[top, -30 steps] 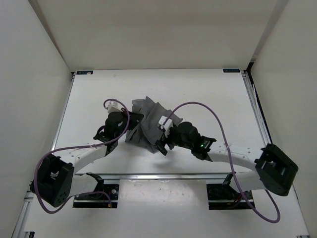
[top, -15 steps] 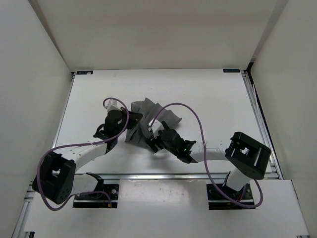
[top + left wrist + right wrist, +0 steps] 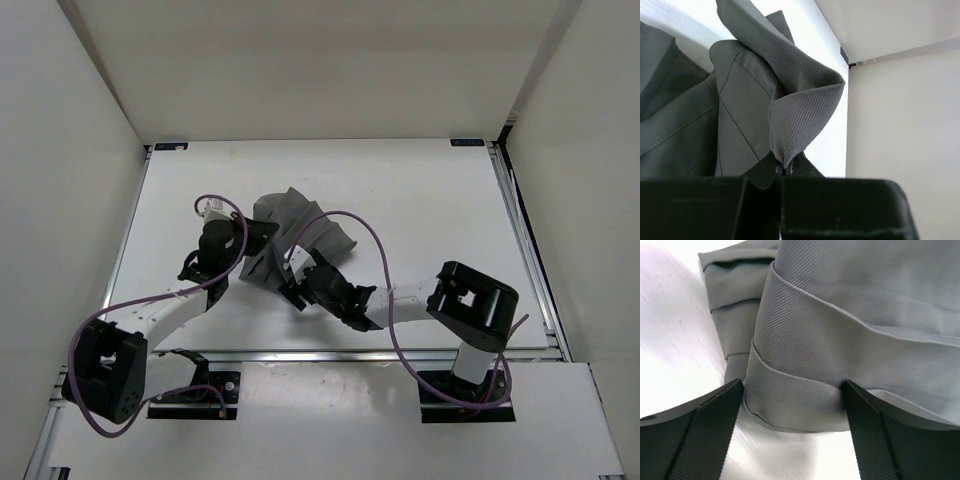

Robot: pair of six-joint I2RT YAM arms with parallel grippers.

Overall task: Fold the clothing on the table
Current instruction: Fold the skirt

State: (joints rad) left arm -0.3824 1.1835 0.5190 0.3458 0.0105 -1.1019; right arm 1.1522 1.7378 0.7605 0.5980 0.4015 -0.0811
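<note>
A: Location of clothing [image 3: 300,225]?
B: Lies crumpled near the middle of the table [image 3: 430,190], slightly toward the left edge, well apart from the far corners.
A: Status of left gripper [image 3: 780,182]?
B: Clamped tight on a raised, ribbed fold at the clothing's left side.
A: Status of right gripper [image 3: 792,395]?
B: Spread wide; straddles a thick folded band of fabric at the near side, touching both fingers [image 3: 700,430].
</note>
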